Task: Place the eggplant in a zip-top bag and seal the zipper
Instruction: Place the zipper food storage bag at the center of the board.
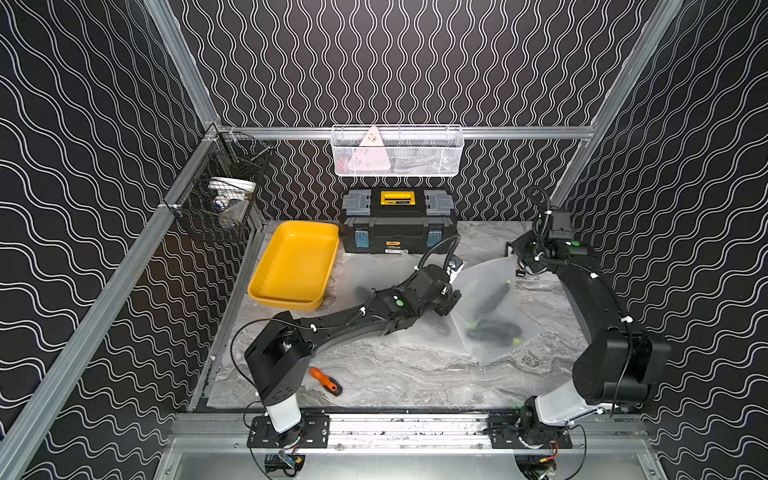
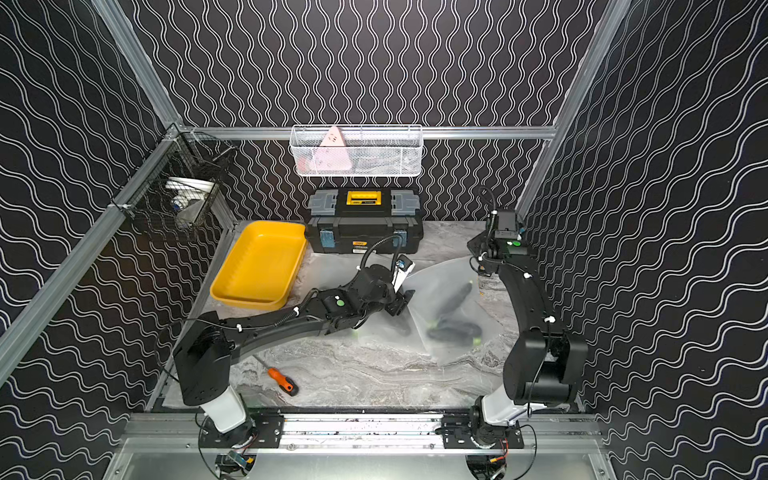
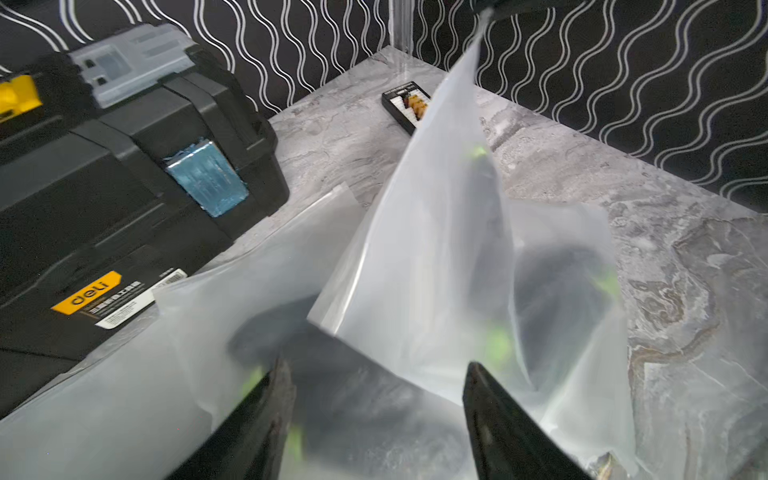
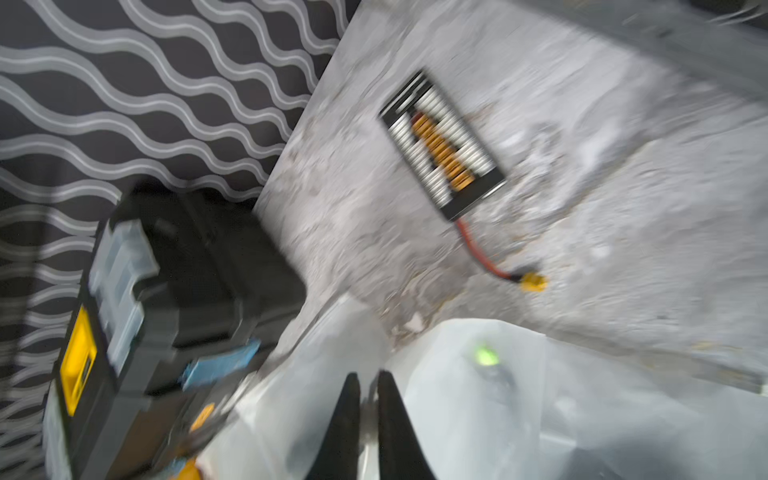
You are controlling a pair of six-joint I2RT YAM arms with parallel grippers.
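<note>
Looking down through both top views, I see my right gripper (image 4: 369, 376) raised near the far right corner of the counter (image 1: 415, 374). Its jaws are nearly closed on a corner of the zip-top bag (image 1: 490, 307). The right wrist view is blurred, but it shows thin film pinched between the two fingers. The bag hangs from that corner as a slanted sheet, with its lower part resting on the counter.

One eggplant (image 1: 494, 332) shows through the frosted film at the bottom of the bag as a dark shape lying crosswise, with green at its ends. A second eggplant (image 1: 494, 297) sits just above it, tilted up toward the gripped corner. Both seem to be inside the bag; I cannot tell whether the zipper is closed.

My left gripper (image 3: 376, 368) hovers beside the bag's left edge, jaws wide apart and holding nothing. Below it a second bag (image 1: 374, 274) lies flat on the counter under the left arm, with another dark shape inside. I cannot tell whether the fingertips touch it.

A black toolbox (image 1: 397, 224) stands against the back wall, with a yellow tray (image 1: 291, 266) to its left. An orange-handled screwdriver (image 1: 326, 380) lies near the left arm's base. A small black connector board (image 4: 442, 145) lies on the counter beyond the right gripper.
</note>
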